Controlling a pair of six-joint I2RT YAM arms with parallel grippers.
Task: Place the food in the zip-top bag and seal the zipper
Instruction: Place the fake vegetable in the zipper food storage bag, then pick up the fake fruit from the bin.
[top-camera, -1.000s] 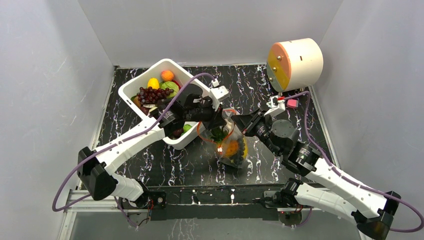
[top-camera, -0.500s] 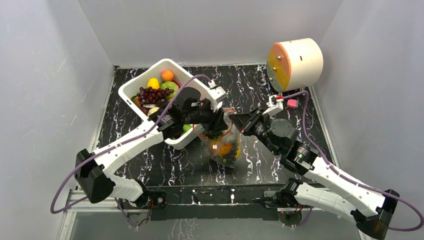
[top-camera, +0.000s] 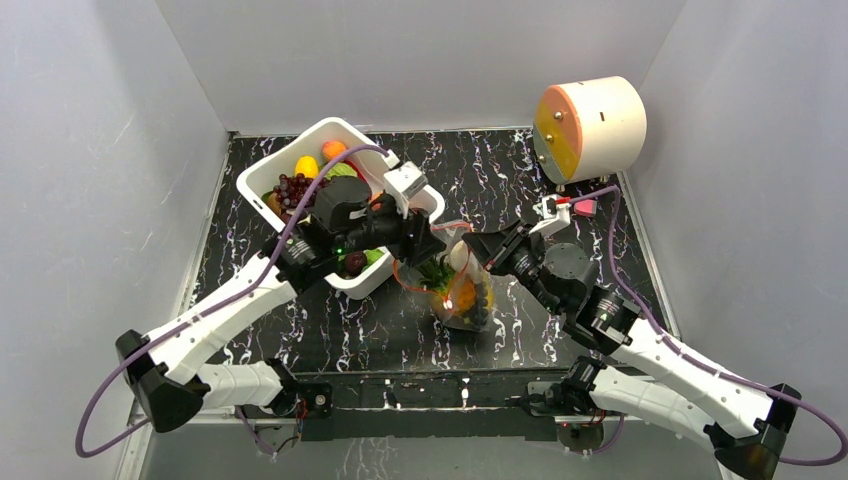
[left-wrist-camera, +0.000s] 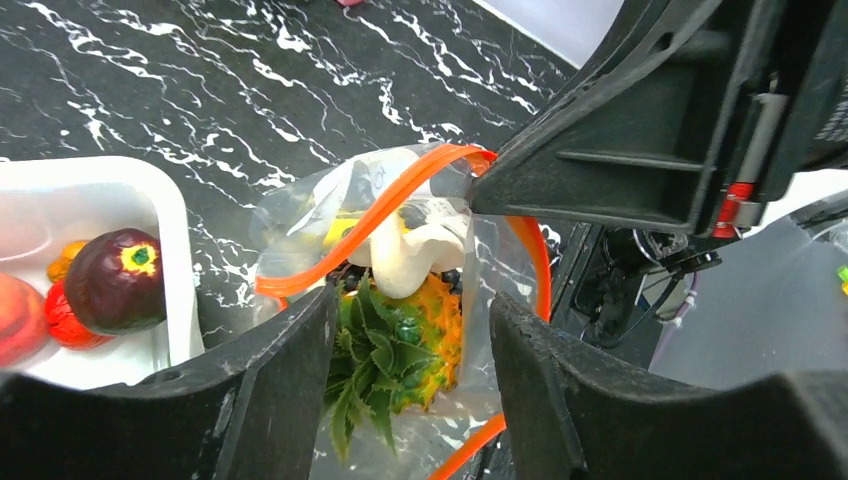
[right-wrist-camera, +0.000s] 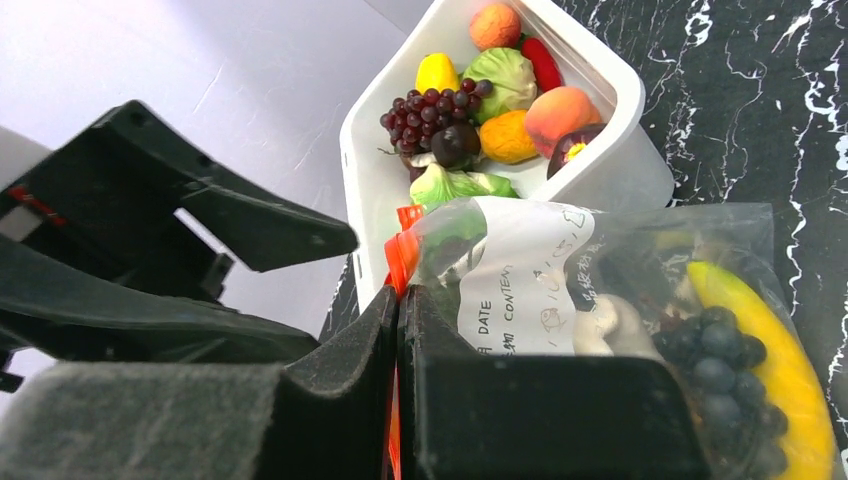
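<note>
The clear zip-top bag stands on the black marble table with its mouth open. My left gripper hangs open just above that mouth, nothing between its fingers. In the bag lie an orange pineapple with a green crown, a white food piece, a yellow banana and dark berries. My right gripper is shut on the red zipper at the bag's right rim. The zipper curves open. More food, such as purple grapes, fills the white tub.
The white tub sits back left of the bag, under the left forearm. A cream and orange cylinder stands at the back right. Grey walls close in the table on three sides.
My left gripper has opened and pulled up and left, away from the bag's mouth; the white food piece now lies in the bag. The right gripper keeps its hold.
</note>
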